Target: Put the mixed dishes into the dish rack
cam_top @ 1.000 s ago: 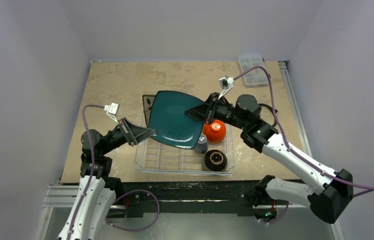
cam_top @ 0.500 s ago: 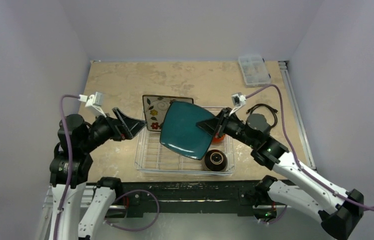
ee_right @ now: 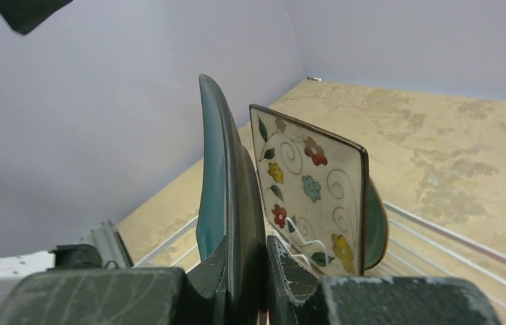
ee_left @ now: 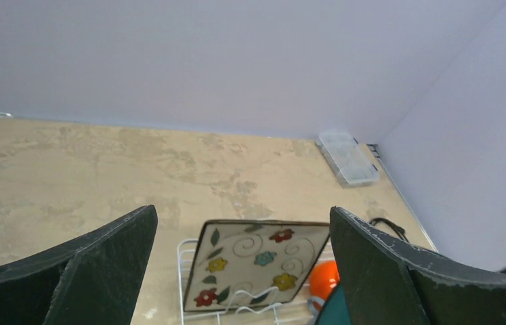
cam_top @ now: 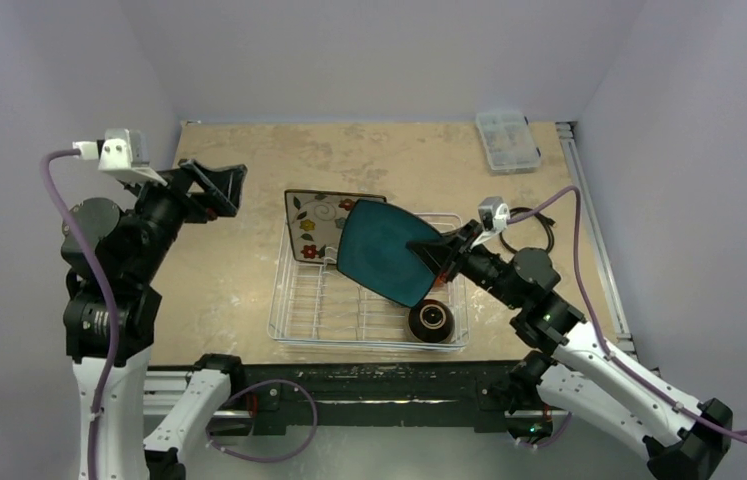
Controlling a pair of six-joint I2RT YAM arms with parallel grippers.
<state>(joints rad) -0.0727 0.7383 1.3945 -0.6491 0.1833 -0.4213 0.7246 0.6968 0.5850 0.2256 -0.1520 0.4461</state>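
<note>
Tan mottled table (cam_top: pixel 249 180) fills most of the floor of the cell. The dish rack (cam_top: pixel 294 320), white wire, sits near the front edge, roughly centre.

Flower-patterned plate (cam_top: pixel 311 222) stands on edge at the rack's far-left corner, w/ wire prongs in front of it in the R wrist view (ee_right: pixel 311 189), patterned face toward the arms.

Teal plate (cam_top: pixel 384 250) is up on edge over the rack's middle, tilted, just beside the flower one. Can't tell if they touch, or if its lower rim meets the wires. R gripper (cam_top: pixel 427 255) has it by the right-hand rim: both fingers (ee_right: pixel 290 271) pinched tight on the rim, plate (ee_right: pixel 213 169) rising straight out from btwn them.

L gripper (cam_top: pixel 219 185) hangs high over the table's left side, well apart from the rack. Jaws spread wide, nothing btwn them, and its own cam looks down past the fingertips (ee_left: pixel 243 211) onto the flower plate.

Clear compartment box (cam_top: pixel 508 141) lies at the far-right corner of the table.

Dark brown bowl (cam_top: pixel 431 321) sits in the rack's near-right corner, mouth down. Orange bowl (ee_left: pixel 323 276) is also in the rack, right side, mostly hidden behind the teal plate.

Black coiled cable (cam_top: pixel 529 225) lies on the table just right of the rack.
</note>
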